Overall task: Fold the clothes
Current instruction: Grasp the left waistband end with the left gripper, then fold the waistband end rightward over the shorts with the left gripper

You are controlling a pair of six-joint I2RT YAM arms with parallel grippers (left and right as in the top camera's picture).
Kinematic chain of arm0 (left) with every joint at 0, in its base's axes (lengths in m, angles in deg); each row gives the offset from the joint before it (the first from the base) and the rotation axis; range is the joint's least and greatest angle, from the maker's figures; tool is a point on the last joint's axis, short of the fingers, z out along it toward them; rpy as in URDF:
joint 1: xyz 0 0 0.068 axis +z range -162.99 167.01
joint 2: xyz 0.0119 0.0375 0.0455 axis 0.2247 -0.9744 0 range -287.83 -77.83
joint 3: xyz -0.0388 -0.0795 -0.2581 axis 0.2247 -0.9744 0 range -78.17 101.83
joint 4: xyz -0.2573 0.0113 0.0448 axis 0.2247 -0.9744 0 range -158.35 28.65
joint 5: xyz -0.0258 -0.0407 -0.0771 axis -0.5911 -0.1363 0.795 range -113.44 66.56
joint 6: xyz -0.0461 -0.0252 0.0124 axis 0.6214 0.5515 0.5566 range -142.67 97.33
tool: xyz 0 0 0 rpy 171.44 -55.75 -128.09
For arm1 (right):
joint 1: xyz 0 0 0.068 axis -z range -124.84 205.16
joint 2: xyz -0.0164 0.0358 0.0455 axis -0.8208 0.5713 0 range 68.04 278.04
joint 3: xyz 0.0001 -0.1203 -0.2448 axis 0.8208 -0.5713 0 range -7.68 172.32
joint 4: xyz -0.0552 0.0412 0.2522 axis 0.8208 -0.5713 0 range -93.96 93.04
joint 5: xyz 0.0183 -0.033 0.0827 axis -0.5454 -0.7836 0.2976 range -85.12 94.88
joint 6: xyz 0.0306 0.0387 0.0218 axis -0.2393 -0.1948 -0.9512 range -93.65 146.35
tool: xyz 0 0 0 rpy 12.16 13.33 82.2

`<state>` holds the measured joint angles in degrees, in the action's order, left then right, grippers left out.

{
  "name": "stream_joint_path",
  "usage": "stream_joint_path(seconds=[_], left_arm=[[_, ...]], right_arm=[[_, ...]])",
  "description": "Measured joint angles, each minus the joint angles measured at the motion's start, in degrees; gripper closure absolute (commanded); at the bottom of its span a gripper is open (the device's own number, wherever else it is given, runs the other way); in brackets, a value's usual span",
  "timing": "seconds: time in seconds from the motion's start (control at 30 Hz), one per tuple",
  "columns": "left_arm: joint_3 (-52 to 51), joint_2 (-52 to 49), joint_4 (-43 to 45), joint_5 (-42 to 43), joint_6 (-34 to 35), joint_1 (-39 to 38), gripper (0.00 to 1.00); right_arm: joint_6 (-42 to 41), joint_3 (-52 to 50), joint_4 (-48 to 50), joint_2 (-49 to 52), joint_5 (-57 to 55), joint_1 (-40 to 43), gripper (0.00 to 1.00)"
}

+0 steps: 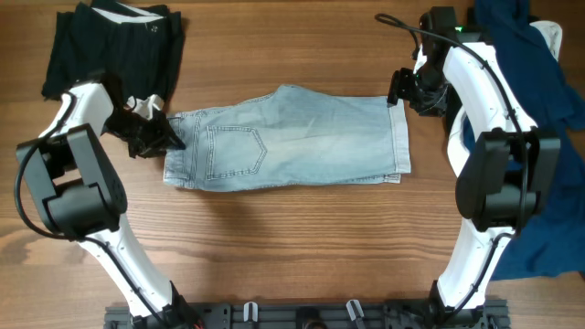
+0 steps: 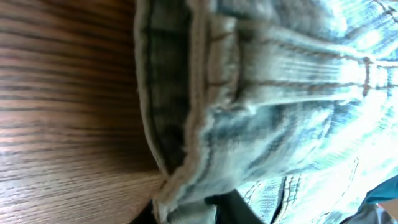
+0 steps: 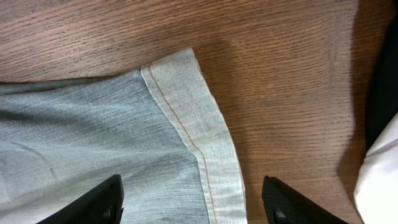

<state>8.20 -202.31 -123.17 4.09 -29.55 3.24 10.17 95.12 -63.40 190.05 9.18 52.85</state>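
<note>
The light-blue denim jeans (image 1: 292,137) lie folded across the middle of the wooden table, waistband to the left, hems to the right, one back pocket facing up. My left gripper (image 1: 160,137) is at the waistband's left end. In the left wrist view its dark fingers (image 2: 205,211) are closed on the waistband edge of the jeans (image 2: 280,93). My right gripper (image 1: 402,91) hovers at the far right hem corner. In the right wrist view it is open (image 3: 194,202), with its fingers straddling the hem of the jeans (image 3: 93,124) and holding nothing.
A black garment (image 1: 114,46) lies at the back left, behind my left arm. A navy garment (image 1: 539,91) with a bit of white cloth (image 1: 548,35) covers the right edge; the white cloth also shows in the right wrist view (image 3: 379,180).
</note>
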Motion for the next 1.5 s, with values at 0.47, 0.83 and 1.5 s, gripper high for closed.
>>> stream_joint_path(seconds=[0.47, 0.83, 1.5], left_arm=[[19.45, -0.55, -17.09, -18.75, 7.67, 1.97, 0.96], [27.52, 7.45, -24.24, -19.26, 13.16, -12.57, 0.96], [27.98, 11.43, -11.91, -10.03, 22.51, -41.57, 0.96]], right_arm=[[1.49, -0.13, 3.26, -0.02, 5.92, -4.90, 0.29], [0.61, -9.40, 12.37, 0.96, 7.32, -18.29, 0.65], [0.44, -14.45, 16.11, 1.05, 8.83, -15.67, 0.55]])
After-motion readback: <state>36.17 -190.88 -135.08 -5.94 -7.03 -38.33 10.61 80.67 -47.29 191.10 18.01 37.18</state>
